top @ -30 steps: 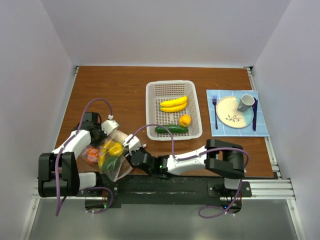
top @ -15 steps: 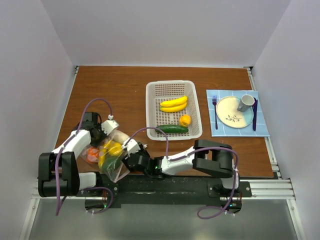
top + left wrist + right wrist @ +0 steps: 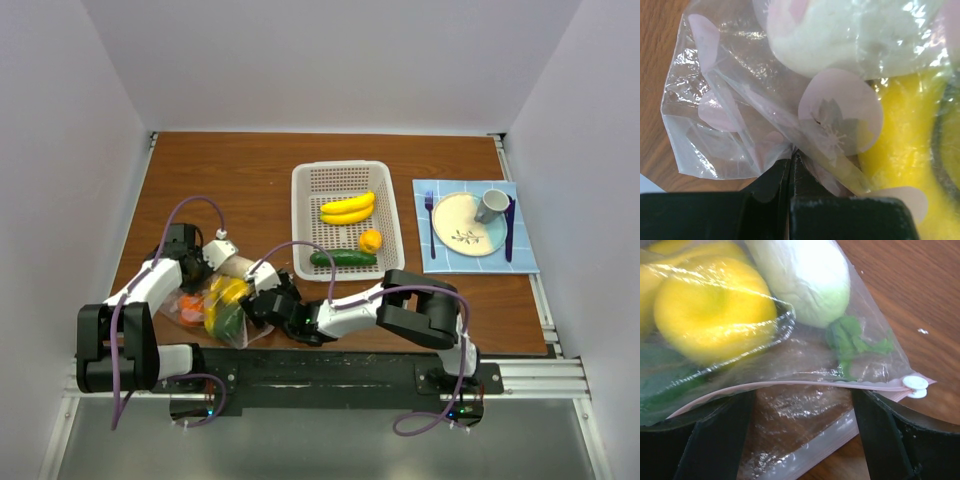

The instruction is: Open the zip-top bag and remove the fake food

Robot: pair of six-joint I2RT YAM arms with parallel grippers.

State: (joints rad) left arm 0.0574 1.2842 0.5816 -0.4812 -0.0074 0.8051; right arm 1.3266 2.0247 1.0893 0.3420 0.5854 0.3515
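Right claw (image 3: 800,435), widened and advanced over the last second, is shown straddling the pink zip strip (image 3: 790,384) of the zip-top bag (image 3: 867,352), nothing gripped. Fake food (image 3: 715,315) is seen just beyond the strip, inside. Left claw (image 3: 791,162) is clamped on a bag corner. A pull-open is judged prepared.

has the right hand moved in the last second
Yes: the right hand has moved down, closer to the table, up against the bag.
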